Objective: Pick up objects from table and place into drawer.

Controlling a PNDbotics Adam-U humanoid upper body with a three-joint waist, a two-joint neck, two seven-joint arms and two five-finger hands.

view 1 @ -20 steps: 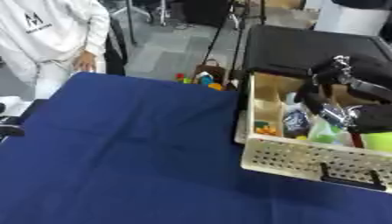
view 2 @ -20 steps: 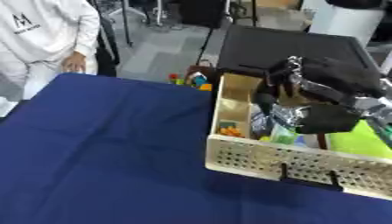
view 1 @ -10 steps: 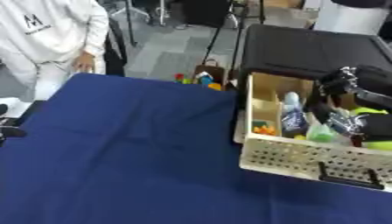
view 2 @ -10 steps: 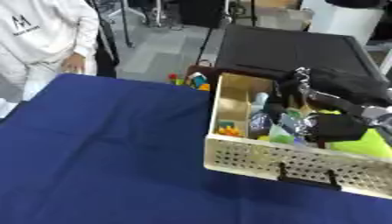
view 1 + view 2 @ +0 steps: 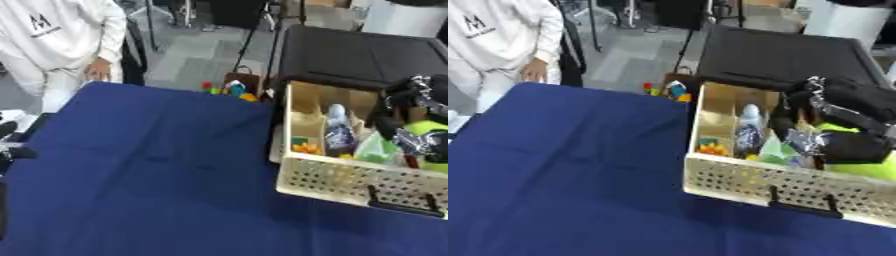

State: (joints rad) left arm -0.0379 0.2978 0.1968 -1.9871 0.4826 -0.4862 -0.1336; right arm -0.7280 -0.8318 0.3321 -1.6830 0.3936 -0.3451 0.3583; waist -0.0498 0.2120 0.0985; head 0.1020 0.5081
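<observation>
Drawer (image 5: pixel 737 182) under right robot hand (image 5: pixel 843 146), fingers above a yellow-green object (image 5: pixel 866 162).

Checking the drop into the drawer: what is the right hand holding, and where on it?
Right hand sits over the yellow-green object inside the drawer; whether its fingers hold it cannot be told.

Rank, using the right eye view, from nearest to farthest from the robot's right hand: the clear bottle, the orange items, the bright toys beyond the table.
Right hand, inside the drawer.
1. Clear bottle, just left of it.
2. Orange items, drawer's left compartment.
3. Bright toys, beyond the table's far edge.
</observation>
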